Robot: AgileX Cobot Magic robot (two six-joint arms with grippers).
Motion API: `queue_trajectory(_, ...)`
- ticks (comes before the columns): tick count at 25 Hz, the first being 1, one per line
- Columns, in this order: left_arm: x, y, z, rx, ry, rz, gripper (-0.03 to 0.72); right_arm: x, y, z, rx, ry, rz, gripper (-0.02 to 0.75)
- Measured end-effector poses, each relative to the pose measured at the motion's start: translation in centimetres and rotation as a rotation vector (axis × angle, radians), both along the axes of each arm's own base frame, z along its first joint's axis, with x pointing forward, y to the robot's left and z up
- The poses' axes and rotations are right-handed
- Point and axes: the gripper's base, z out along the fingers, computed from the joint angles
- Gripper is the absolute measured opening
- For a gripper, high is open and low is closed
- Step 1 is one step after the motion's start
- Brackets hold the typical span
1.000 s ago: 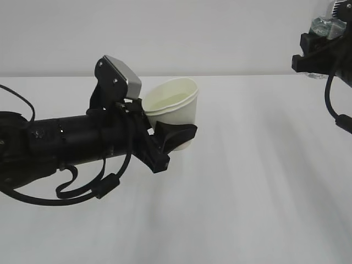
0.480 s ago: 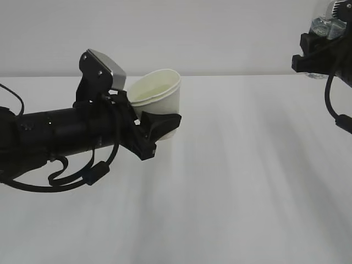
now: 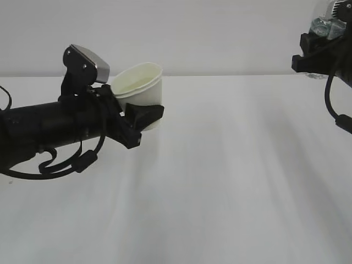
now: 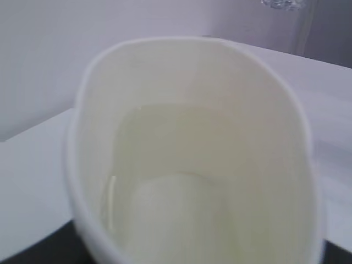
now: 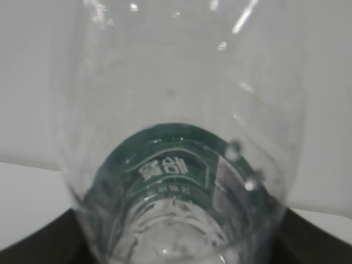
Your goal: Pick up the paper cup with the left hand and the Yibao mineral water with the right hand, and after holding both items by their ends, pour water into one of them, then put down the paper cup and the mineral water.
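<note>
Left hand (image 3: 144, 116), jaws pinching the paper cup (image 3: 140, 91), has carried it leftward, water inside, well apart from the right hand (image 3: 316, 55). The right's jaws clamp the Yibao mineral water (image 5: 179, 165) high at right. Pour looks done; set-down likely next.

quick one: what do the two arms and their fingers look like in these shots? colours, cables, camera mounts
Both arms are matte black. The left arm is a thick tube ending in chunky black fingers, with a silver-grey, black-framed camera block on top and loose black cables looping under it. The right arm shows only at the frame edge: black bracket, black block with a white ridged edge, one black cable hanging down. No markings visible.
</note>
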Motion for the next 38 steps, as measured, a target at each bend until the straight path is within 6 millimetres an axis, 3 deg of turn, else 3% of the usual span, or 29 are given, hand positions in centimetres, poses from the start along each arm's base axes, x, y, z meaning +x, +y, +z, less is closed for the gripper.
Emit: queue_trajectory(38,3.7,7.1,0.0,-0.007,0.006,0.254,0.373,0.0,0.0,0.0,-0.002,0.000,0.000,0.444)
